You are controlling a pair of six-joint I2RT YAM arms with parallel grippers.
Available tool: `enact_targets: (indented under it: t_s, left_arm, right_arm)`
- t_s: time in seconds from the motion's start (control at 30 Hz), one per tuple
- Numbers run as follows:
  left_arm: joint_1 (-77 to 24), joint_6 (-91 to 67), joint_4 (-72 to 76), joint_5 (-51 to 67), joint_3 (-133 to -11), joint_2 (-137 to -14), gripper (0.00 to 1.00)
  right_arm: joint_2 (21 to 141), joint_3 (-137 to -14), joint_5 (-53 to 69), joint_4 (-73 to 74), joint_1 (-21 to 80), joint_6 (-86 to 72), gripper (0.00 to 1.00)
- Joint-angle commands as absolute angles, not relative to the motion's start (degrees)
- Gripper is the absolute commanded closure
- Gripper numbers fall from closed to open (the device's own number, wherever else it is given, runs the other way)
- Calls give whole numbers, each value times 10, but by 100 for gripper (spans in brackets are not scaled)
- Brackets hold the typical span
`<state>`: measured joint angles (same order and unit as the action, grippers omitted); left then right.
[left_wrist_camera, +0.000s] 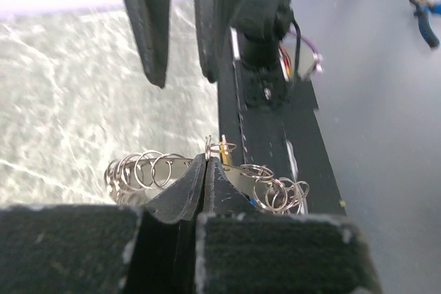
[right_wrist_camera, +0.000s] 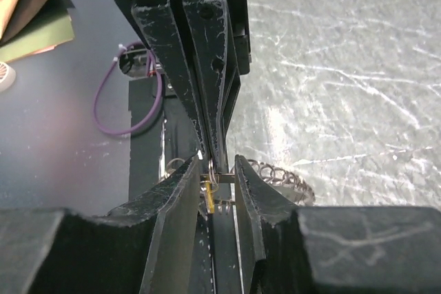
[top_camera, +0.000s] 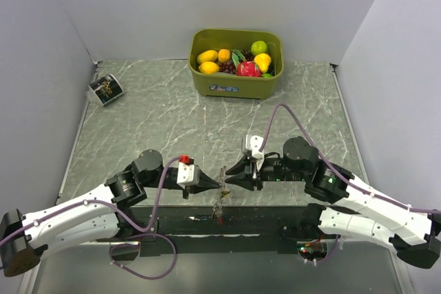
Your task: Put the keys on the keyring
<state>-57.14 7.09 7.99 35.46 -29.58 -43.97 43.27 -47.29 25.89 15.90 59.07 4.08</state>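
Observation:
My left gripper [top_camera: 218, 184] is shut on the keyring [left_wrist_camera: 141, 170], a thin grey coil of wire loops that bends away to both sides of the shut jaws [left_wrist_camera: 207, 162]. A small yellow key [left_wrist_camera: 224, 148] sits on the coil just beyond the tips. In the top view the keyring [top_camera: 220, 202] hangs below the left tips over the table's near edge. My right gripper [top_camera: 230, 179] faces the left one tip to tip. Its jaws [right_wrist_camera: 219, 175] stand a narrow gap apart, with the yellow key [right_wrist_camera: 207, 196] and a thin metal bar showing in the gap. Its fingers [left_wrist_camera: 153, 25] look empty.
A green basket [top_camera: 234, 87] of toy fruit stands at the back middle. A small printed packet [top_camera: 105, 89] lies at the back left. A black strip [top_camera: 241, 219] runs along the near edge. Blue pliers [left_wrist_camera: 424, 15] lie on the grey surface beyond. Walls close three sides.

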Motion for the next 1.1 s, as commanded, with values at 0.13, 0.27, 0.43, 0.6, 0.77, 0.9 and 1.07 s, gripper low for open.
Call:
enact_targets:
  t_s: [0.13,0.27,0.43,0.6,0.77,0.9,1.07]
  left_arm:
    - [-574,4,286,322,-241,-381,99]
    - [-575,4,305,305,-232,-367,99]
    - [-574,4,314,317,-235,-365,99]
    - [-574,4,323,323,-236,-366,99]
    - [-574,-16,337,325,-230,-358,99]
    - [-574,-20,351,324,-222,-349,99]
    - [-574,-25,366,321,-214,-335,99]
  right_arm:
    - [427,-461,273,141,592,40,68]
    - [431,-457,289,140,592,43,68]
    - [439,-451,291,134,592,47,67]
    - [451,-448,292,130,592,47,74]
    - [454,-441,292,128,592,47,94]
    - [449,-439,294,129,592,47,100]
    - [452,-435,294,129,592,46,100]
